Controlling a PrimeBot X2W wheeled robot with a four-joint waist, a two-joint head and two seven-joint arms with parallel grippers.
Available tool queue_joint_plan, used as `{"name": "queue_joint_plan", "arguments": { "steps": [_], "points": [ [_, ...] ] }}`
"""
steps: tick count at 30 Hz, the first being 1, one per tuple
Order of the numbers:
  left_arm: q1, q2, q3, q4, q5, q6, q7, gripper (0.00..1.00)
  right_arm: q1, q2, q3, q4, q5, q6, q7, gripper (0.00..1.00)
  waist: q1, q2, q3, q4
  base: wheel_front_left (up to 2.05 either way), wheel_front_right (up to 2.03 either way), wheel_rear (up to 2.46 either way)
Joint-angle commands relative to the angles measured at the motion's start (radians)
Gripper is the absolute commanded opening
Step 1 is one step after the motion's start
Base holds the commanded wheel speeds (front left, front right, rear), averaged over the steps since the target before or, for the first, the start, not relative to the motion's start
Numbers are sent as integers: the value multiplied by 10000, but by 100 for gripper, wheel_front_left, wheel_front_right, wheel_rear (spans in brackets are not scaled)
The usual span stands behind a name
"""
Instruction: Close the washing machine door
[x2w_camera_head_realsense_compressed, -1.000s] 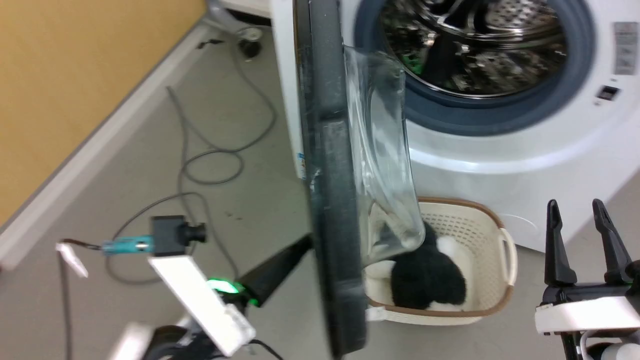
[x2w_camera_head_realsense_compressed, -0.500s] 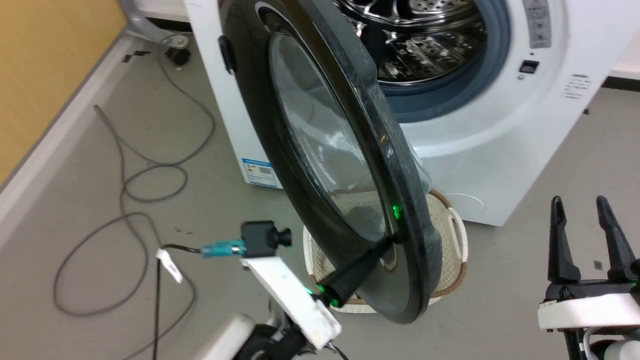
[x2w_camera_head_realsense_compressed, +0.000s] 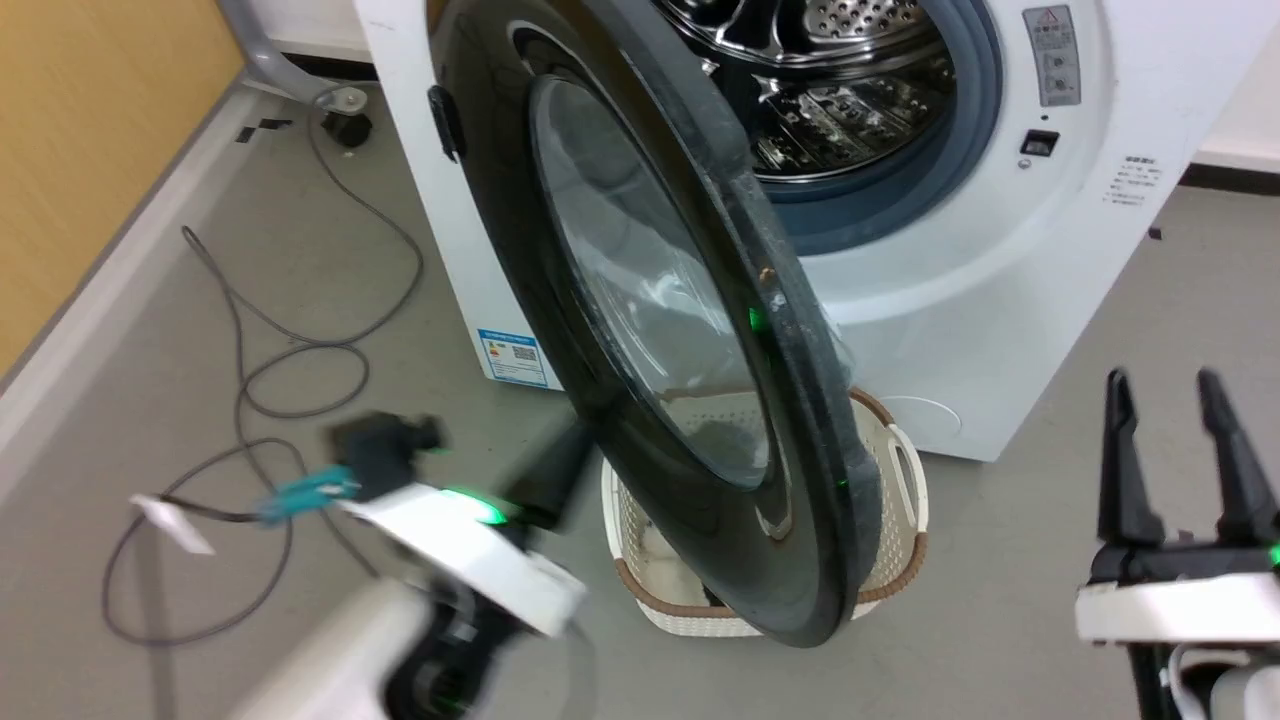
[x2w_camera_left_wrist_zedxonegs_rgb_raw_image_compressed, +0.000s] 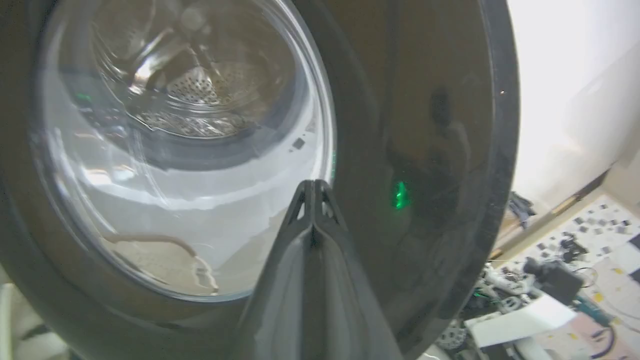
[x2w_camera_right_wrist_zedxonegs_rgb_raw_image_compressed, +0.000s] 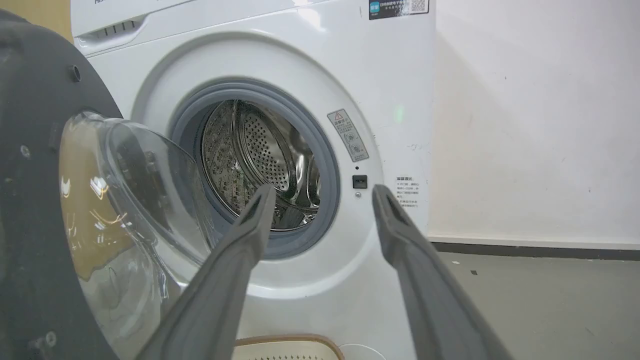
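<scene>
Low on the washing machine sits a blue sticker (illegible); left claw closed, right claw spread, both empty.

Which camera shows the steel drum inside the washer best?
Right wrist view: the drum faces the camera through the open front. Head view crops its top, the door covering part. Left wrist view sees it through the door glass.

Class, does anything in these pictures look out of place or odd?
The basket sits under the half-open door, before the washing machine, perhaps crowding its swing; loose cables sprawl across the floor.
</scene>
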Motion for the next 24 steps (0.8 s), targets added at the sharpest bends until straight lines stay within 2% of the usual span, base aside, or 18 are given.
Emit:
{"name": "queue_joint_plan", "arguments": {
  "steps": [1,4,6,10,13,16,17,18,23,24],
  "points": [
    [-240,314,137,336,647,-42,-322,0,-268,17,-15,-169,39,8,-45,100,0,0,-68,84,0,0,0],
    [-495,617,709,1028,2542,556,-663,0,-503,17,-153,-465,12,8,-45,100,0,0,-148,216,0,0,0],
    [-512,424,1787,927,3625,1285,-690,0,-704,17,-250,-681,12,8,-45,100,0,0,-166,308,0,0,0],
    [49,340,3615,115,6477,2915,-697,0,-1257,17,-65,-1157,-279,8,-45,100,0,0,-176,376,0,0,0],
    [719,249,4539,-617,7778,3616,-698,0,-1739,17,101,-1492,-436,8,-45,100,0,0,-202,445,0,0,0],
    [1323,226,5195,-1067,8882,4265,-699,0,-2118,17,151,-1775,-29,8,-46,100,0,0,-269,542,0,0,0],
    [1543,262,5264,-1094,9275,4452,-699,37,-2216,17,154,-1826,186,8,-46,100,0,0,-301,585,0,0,0],
    [1722,228,5333,-1147,9539,4592,-699,100,-2305,17,193,-1885,302,8,-46,100,0,0,-325,626,0,0,0],
    [2633,-51,5654,-1255,10043,4823,-700,100,-2810,17,614,-2273,929,8,-46,100,0,0,-417,767,0,0,0],
    [2791,-84,5752,-1253,10097,4836,-700,100,-2893,17,766,-2360,1014,8,-46,78,0,0,-431,788,0,0,0]
  ]
}}
